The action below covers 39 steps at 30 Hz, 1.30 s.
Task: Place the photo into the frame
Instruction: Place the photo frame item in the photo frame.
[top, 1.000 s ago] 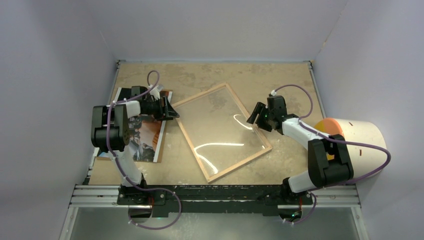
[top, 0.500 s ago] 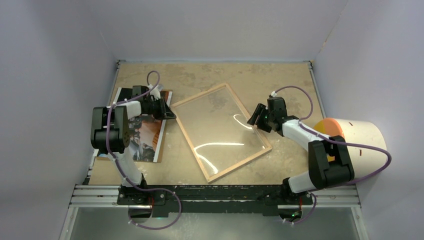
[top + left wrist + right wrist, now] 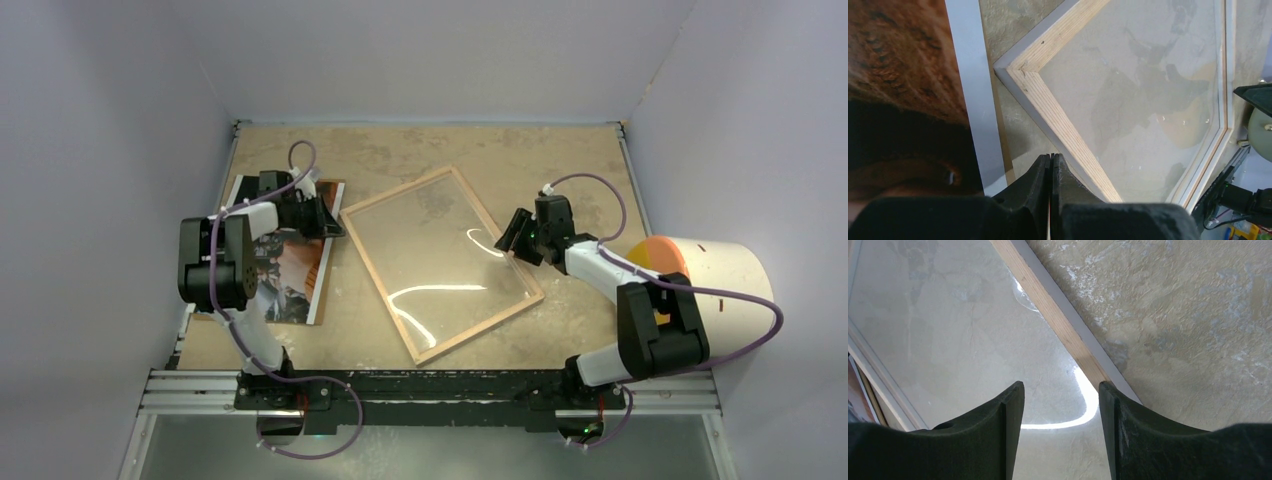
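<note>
While the left end effector (image 3: 1050, 162) sits pinched shut at the edge of the photo (image 3: 903, 75) (holding it? can't tell), the right end effector (image 3: 1060, 389) gapes over a rail of the frame (image 3: 1060, 327). A weak pinch could slip.

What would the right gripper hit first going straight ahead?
Probably the wooden rail of the frame, or the clear sheet just inside it; the right gripper hangs open over that edge.

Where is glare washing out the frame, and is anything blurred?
Top view: curved white glare streaks on the frame's pane. Right wrist: the same glare, bright inside the open right gripper. Left wrist: no glare; photo slightly soft.
</note>
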Available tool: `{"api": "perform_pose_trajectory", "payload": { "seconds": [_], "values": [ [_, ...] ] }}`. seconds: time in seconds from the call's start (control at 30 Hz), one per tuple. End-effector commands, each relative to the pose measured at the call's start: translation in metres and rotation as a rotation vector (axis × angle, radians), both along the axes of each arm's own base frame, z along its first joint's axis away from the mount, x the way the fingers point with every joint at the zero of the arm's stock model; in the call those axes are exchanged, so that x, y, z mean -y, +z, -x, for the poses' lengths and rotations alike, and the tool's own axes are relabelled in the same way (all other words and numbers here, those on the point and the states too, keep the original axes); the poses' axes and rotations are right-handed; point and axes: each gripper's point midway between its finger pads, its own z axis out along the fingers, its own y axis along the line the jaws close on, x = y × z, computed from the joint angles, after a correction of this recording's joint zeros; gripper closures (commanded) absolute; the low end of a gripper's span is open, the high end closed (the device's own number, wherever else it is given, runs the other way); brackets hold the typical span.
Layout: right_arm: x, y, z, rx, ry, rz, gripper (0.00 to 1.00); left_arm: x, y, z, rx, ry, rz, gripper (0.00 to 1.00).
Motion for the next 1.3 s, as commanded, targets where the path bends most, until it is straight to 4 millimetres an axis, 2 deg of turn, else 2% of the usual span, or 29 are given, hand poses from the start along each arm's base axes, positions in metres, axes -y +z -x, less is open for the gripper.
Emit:
{"api": "perform_pose_trajectory", "payload": {
  "seconds": [0.0,0.1,0.2,0.33,0.43,0.63,0.8,0.83,0.9,1.07,1.27],
  "values": [
    [0.002,0.000,0.004,0.003,-0.003,0.009,0.42,-0.005,0.042,-0.012,0.119,-0.024,0.043,1.00],
    [-0.002,0.007,0.000,0.029,0.006,0.032,0.42,-0.013,0.053,-0.012,0.141,-0.029,0.042,1.00],
    [-0.019,0.017,-0.003,0.067,0.056,0.076,0.35,-0.019,0.065,-0.013,0.174,-0.075,0.035,1.00],
    [-0.041,0.021,-0.014,0.092,0.095,0.099,0.29,-0.037,0.065,-0.020,0.243,-0.148,-0.127,0.77],
    [-0.047,0.013,-0.026,0.083,0.090,0.105,0.28,-0.048,0.061,-0.023,0.282,-0.176,-0.246,0.71],
    [-0.043,-0.009,-0.045,0.065,0.054,0.171,0.25,-0.038,0.042,-0.016,0.272,-0.223,-0.353,0.71],
    [-0.033,-0.018,-0.041,0.061,0.022,0.205,0.23,-0.028,0.027,-0.014,0.250,-0.225,-0.416,0.72],
    [-0.032,-0.021,-0.039,0.055,0.021,0.207,0.23,-0.032,0.023,-0.016,0.239,-0.216,-0.447,0.73],
    [-0.033,-0.026,-0.036,0.044,0.029,0.201,0.23,-0.024,0.016,-0.015,0.225,-0.231,-0.466,0.73],
    [-0.047,-0.041,-0.024,-0.002,0.063,0.121,0.24,-0.016,-0.001,-0.013,0.188,-0.241,-0.459,0.73],
    [-0.076,-0.043,-0.013,-0.029,0.120,-0.028,0.25,-0.008,-0.015,-0.013,0.164,-0.264,-0.452,0.74]
  ]
}}
